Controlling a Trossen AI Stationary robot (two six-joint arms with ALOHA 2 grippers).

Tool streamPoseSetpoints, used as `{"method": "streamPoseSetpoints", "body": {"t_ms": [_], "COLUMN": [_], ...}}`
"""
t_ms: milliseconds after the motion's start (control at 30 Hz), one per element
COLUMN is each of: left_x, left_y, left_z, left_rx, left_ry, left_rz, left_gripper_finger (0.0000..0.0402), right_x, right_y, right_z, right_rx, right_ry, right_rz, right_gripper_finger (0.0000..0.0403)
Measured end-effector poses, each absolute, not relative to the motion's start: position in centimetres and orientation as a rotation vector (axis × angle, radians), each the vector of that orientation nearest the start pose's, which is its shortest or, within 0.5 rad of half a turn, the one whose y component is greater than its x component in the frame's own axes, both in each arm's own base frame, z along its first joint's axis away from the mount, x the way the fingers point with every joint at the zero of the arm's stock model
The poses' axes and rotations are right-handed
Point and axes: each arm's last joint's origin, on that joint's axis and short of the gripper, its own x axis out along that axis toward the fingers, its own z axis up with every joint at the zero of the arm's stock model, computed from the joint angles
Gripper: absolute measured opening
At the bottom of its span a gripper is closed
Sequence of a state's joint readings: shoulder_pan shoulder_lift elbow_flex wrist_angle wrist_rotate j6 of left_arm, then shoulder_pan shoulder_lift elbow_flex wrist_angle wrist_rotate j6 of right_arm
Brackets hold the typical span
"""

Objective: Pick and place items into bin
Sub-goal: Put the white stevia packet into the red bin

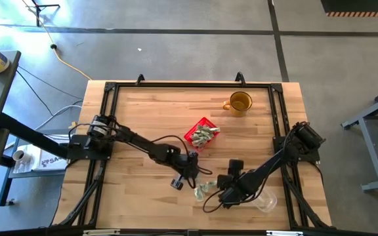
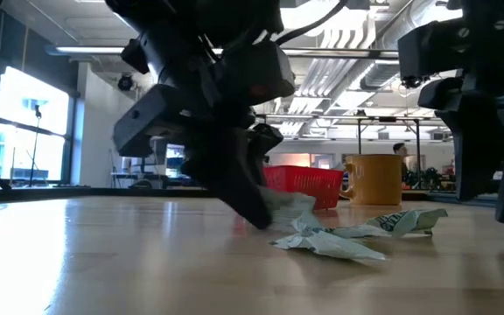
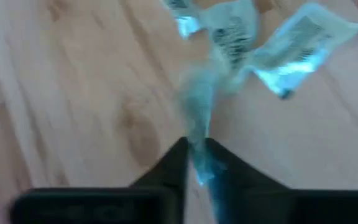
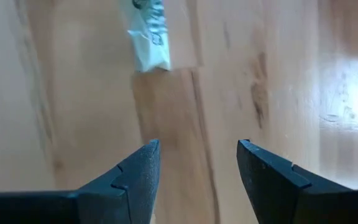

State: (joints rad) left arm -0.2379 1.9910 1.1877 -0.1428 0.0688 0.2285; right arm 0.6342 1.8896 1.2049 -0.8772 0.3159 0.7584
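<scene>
Wooden table with bin, mug, items.

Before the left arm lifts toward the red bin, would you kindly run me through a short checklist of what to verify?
1. Left claw shut on a wrapped piece: ok, the fingers pinch its end.
2. Only one piece gripped: cannot tell, other pieces lie close against it.
3. Red bin has room: ok, partly filled, rim visible.
4. Path to bin clear: ok, bare table between them; the amber mug stands aside.
5. Right claw out of the way: ok, open, empty, hovering above the table beside the pile.
</scene>
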Motion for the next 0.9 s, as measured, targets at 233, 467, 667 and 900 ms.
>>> {"method": "streamPoseSetpoints", "body": {"t_ms": [233, 467, 667, 900], "left_x": [39.6, 41.0, 42.6, 42.3], "left_y": [-9.5, -8.7, -3.1, 5.0], "left_z": [15.1, 21.1, 25.0, 21.9], "left_rx": [0.251, 0.384, 0.397, -0.163], "left_ry": [0.969, 1.082, 1.047, 1.183], "left_rz": [-0.3, -0.139, 0.098, 0.007], "left_gripper_finger": [0.0038, 0.0021, 0.0027, 0.0034], "right_x": [26.7, 25.2, 23.3, 23.1], "right_y": [18.5, 18.9, 19.8, 20.0], "right_z": [15.1, 15.4, 17.2, 17.3], "right_rx": [-0.135, -0.175, -0.144, -0.166], "right_ry": [1.388, 1.438, 1.337, 1.248], "right_rz": [-0.31, -0.368, -0.444, -0.478], "right_gripper_finger": [0.0204, 0.0204, 0.0204, 0.0204]}}
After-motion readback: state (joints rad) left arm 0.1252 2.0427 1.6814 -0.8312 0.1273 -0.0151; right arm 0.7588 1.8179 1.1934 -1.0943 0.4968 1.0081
